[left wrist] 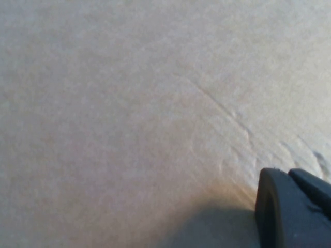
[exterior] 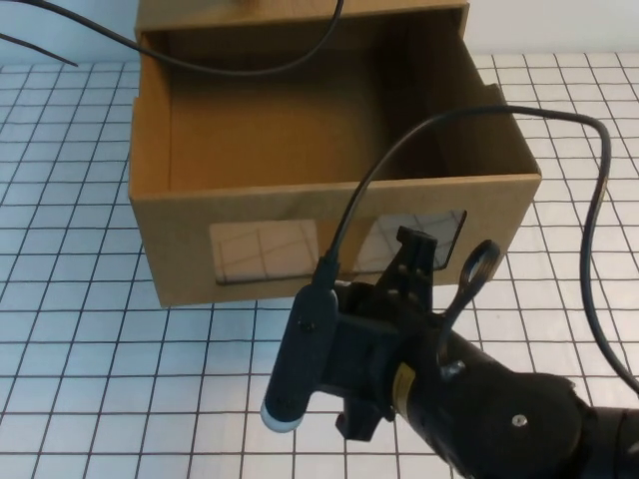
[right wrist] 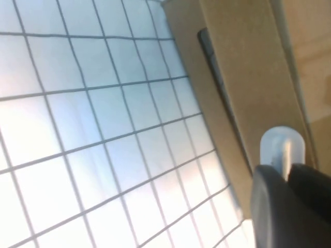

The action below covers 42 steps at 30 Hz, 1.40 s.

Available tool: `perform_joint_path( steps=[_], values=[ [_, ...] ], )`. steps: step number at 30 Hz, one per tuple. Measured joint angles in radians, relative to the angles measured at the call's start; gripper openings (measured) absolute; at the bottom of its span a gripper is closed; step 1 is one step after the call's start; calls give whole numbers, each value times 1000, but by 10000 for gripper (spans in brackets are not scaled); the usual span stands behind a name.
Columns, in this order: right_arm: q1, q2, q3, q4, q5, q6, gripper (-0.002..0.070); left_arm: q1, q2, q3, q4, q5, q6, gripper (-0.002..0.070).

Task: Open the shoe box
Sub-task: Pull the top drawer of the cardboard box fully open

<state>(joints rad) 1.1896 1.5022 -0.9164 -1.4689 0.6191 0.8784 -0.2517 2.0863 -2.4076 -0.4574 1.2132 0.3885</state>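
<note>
The brown cardboard shoe box [exterior: 329, 205] stands open in the middle of the high view, and its inside looks empty. Its lid [exterior: 300, 12] is raised at the back. My right gripper [exterior: 416, 242] is shut and holds a small clear-white object. It points at the box's front wall, right by the clear window [exterior: 265, 249]. In the right wrist view the right gripper [right wrist: 287, 173] sits beside that front wall [right wrist: 243, 77]. My left gripper [left wrist: 289, 175] lies close against plain cardboard [left wrist: 129, 113] with its fingers together. The left arm itself is out of the high view.
The box rests on a white gridded table [exterior: 80, 339]. Black cables [exterior: 230, 68] cross over the box's back, and another cable [exterior: 599, 220] loops at its right. The bulk of the right arm [exterior: 469, 389] fills the near right.
</note>
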Motion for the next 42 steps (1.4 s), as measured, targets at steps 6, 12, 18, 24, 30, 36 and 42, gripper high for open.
perform_joint_path(
  steps=[6,12,18,24,30,36,42],
  values=[
    [60,-62,1,122,8,7,130,0,-2,0,-4,2,0,-2],
    [159,-166,1,198,142,9,161,0,-20,0,-45,35,0,-2],
    [135,-267,-68,235,305,31,22,0,-102,0,-58,46,12,-2],
    [-44,-336,-158,329,324,-18,-9,0,-190,0,-39,52,34,-2],
    [-301,-359,-223,563,313,-199,-10,0,-285,0,-23,56,40,-2],
    [-557,-430,-224,905,322,-509,-11,0,-421,24,84,58,2,-2],
    [-752,-577,-224,1238,343,-738,-13,0,-650,284,142,11,-5,-2]
  ],
)
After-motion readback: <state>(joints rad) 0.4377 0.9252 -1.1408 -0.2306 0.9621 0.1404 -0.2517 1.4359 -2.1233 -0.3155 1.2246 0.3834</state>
